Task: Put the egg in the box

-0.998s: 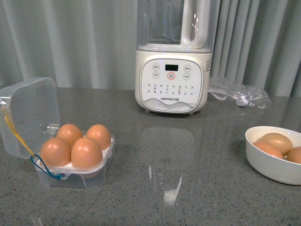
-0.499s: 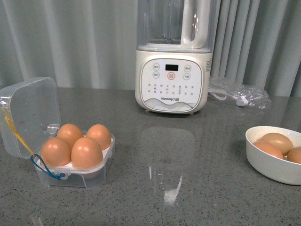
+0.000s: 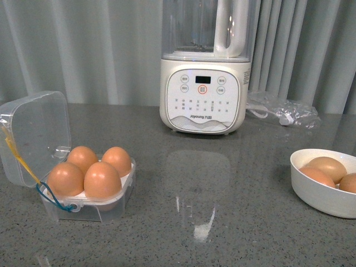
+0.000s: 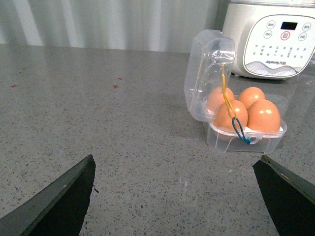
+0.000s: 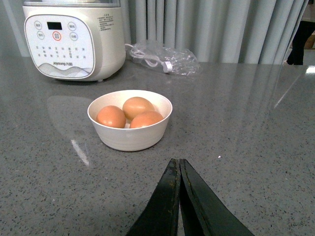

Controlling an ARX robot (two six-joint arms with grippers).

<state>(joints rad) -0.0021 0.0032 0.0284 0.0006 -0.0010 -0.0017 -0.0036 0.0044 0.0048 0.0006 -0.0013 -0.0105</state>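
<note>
Quick update from my end: nothing shifted over the last second. All three front-view shots matched, with neither arm in them, so I took it as a pause, not a move in progress.

Nearest first. My left hand (image 4: 175,158) had its fingers spread wide with nothing between them, low over the grey worktop (image 3: 222,217), looking at the box from a little way off. My right hand (image 5: 178,162) had its fingers pressed together and held nothing, and it was pointed at the white bowl (image 5: 129,138).

The clear egg box (image 3: 92,209) sat at front left with its lid tipped back and open and the yellow-and-blue cord (image 3: 22,161) hanging down its side. It held four brown eggs (image 3: 102,179), one in each hollow, so no slot was left. The egg I was after had to be one of those, but I couldn't tell which since they all looked alike. Over on the right, the bowl held three more eggs (image 5: 137,107).

Behind all that stood the Joyoung blender (image 3: 203,100), then a crumpled plastic bag (image 3: 283,111) with a cable inside, then the curtain (image 3: 83,50).

My read was that the egg part looked done. With the box full and both hands empty, closing the lid seemed like the only thing left, if it was wanted.
</note>
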